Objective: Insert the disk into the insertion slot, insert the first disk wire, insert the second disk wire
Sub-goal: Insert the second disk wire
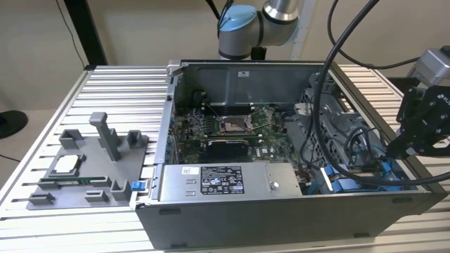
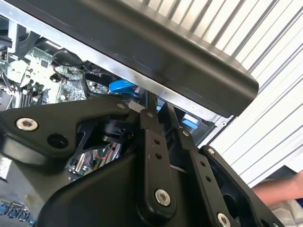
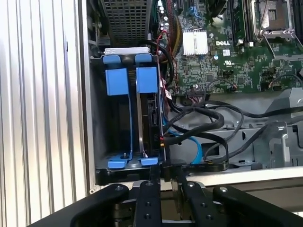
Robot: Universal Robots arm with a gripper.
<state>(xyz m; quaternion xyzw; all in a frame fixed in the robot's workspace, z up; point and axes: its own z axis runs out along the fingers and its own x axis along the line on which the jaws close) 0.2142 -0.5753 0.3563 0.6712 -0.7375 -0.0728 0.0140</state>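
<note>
Disk (image 3: pixel 152 113) seated on edge in slot (image 3: pixel 98 113). Gripper (image 3: pixel 166 170) fingers narrow, seemingly pinching black wire (image 3: pixel 208 165) end. We judge cord limp, plug rigid, pins fragile: hold plug body.

Work surface: a table (image 1: pixel 119 84) of ribbed aluminium profiles, silver-grey, evenly lit. Behind it — a plain beige wall (image 1: pixel 140 26) with a black upright post (image 1: pixel 84 31) at the exterior view's left; pale floor (image 1: pixel 8 145) below that side.
</note>
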